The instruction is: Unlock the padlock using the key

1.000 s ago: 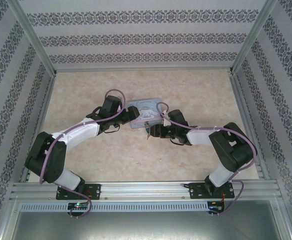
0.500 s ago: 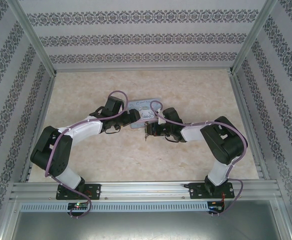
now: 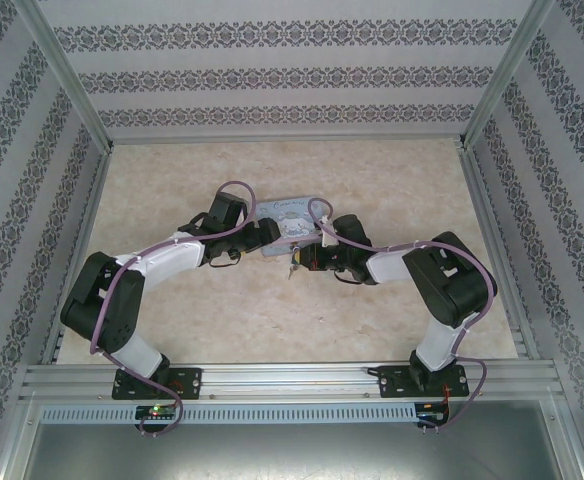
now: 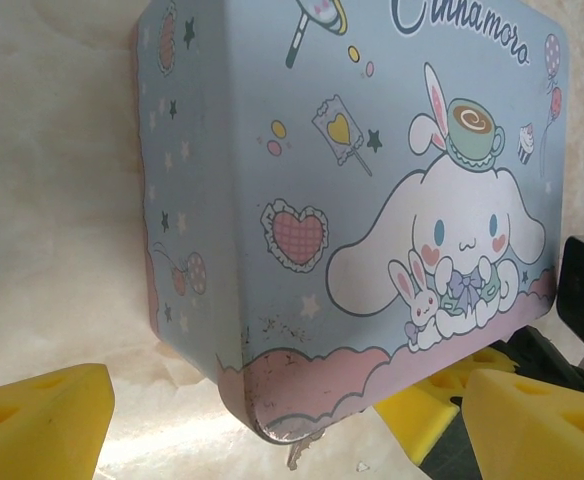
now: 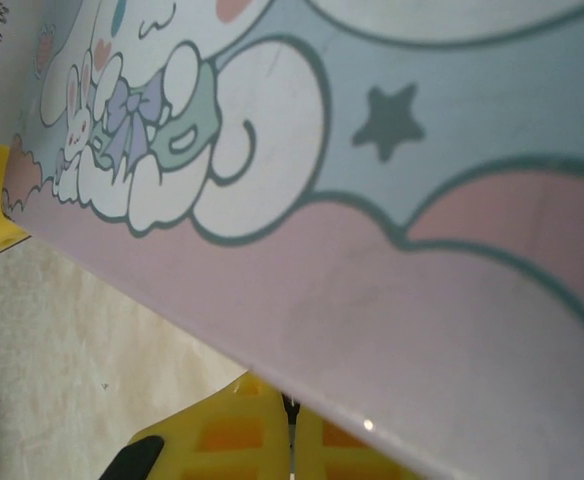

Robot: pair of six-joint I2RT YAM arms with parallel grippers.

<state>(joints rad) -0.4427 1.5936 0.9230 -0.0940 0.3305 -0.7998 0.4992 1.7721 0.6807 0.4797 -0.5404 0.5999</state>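
A: Two arms crowd the tin (image 3: 290, 215). Why?
B: Left fingers (image 4: 42, 425) stand apart, bracketing its near corner, likely to steady it on the desk (image 4: 62, 200). Right fingers (image 5: 222, 438) pinch a dark sliver, the key (image 5: 290, 415), beside the tin's edge.
A: And the padlock (image 4: 294, 458)?
B: Probably at the tin's front; too small to confirm.

I'm watching two arms wearing matching livery: the left arm (image 3: 167, 258) and the right arm (image 3: 397, 270) are each showing smooth white shells on the long links and bulky black housings at the joints. A lilac cable (image 3: 234, 186) is looping along each one, and black base plates (image 3: 157, 382) are anchoring them. The left gripper (image 4: 290, 415) is carrying yellow wedge-shaped pads (image 4: 37, 420) with triangular recesses; the right gripper (image 5: 290, 445) is showing matching yellow pads (image 5: 227, 440).
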